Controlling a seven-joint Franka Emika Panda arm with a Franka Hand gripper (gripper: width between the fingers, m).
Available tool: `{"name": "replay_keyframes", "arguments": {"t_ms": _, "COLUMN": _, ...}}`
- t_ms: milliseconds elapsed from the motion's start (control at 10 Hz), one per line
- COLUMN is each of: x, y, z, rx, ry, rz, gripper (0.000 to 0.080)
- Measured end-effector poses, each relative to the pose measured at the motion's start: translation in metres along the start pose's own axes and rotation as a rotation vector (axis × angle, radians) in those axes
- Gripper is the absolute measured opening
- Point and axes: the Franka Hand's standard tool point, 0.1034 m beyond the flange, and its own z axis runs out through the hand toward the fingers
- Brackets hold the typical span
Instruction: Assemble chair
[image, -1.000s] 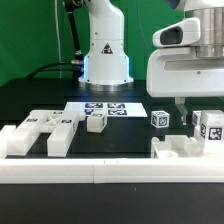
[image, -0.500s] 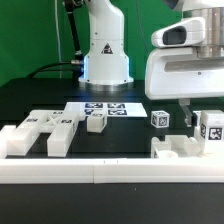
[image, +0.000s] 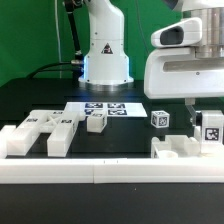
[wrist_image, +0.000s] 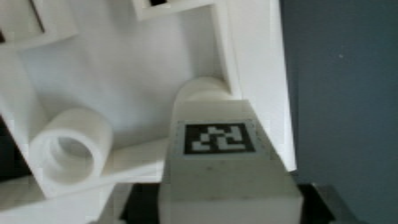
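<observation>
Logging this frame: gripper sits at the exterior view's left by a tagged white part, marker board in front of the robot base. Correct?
No: the exterior view shows the gripper at its right, not left. The rest holds: a tagged white part is beside it, and the marker board lies in front of the robot base.

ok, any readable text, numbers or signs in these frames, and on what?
No readable words or numbers anywhere.
Triangular warning sign on the white robot base: symbol too small to read.
Black-and-white square marker tags, patterns only, no characters: on the flat white marker board, the small white cube and the tall white plastic post.
</observation>
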Motion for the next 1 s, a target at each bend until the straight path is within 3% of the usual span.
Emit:
{"name": "replay_keyframes", "arguments": {"t_ms": 600, "x": 0.0001, "y": 0.0026, "z": 0.0004, "rx": 0.002, "ry": -0.005, "rz": 0.744, "gripper": 0.0291}}
{"name": "replay_keyframes", "arguments": {"t_ms": 1000, "x": -0.0011, "y": 0.0014, "z": 0.0011, "rx": -0.006, "ry": -0.013, "rz": 1.041, "gripper": 0.0291}}
